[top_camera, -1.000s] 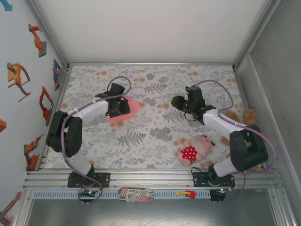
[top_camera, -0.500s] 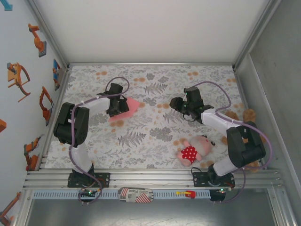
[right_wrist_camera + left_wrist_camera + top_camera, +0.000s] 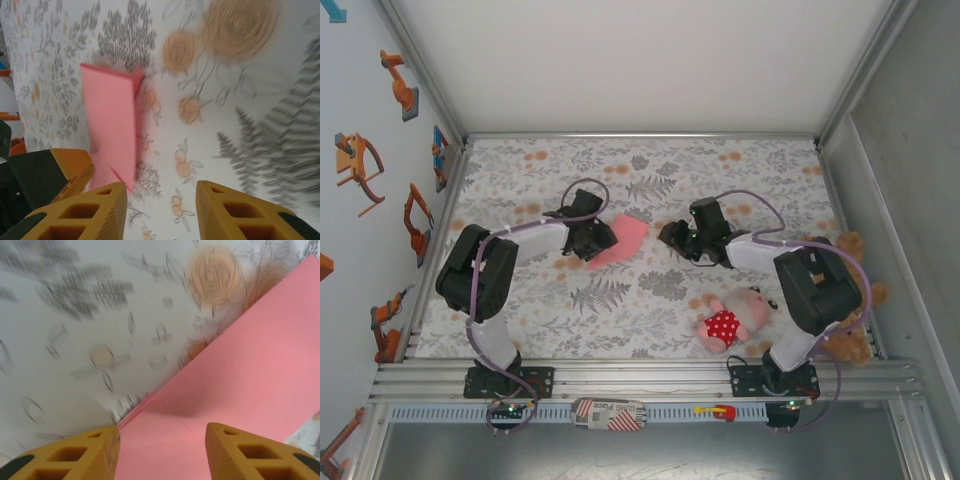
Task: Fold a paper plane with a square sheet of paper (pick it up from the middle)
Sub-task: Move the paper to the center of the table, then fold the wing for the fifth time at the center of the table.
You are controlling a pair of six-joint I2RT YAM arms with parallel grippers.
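The square sheet of paper (image 3: 628, 236), folded partway, lies on the counter (image 3: 520, 300) far-left of the plush doll (image 3: 730, 320). Over it, the left end effector (image 3: 603, 240) stands half-open; the right end effector (image 3: 670, 238) is beside it, half-open and empty. Most folds likely remain.

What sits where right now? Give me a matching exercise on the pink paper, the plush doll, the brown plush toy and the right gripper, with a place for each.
Things:
1. pink paper
2. plush doll in red dotted dress
3. brown plush toy
4. right gripper

Places:
A. at the right edge of the floral tablecloth
B. centre, jaws apart over bare cloth
C. beneath the left gripper, left of centre
D. toward the near edge, right of centre

Pairs: 1-C, 2-D, 3-A, 4-B
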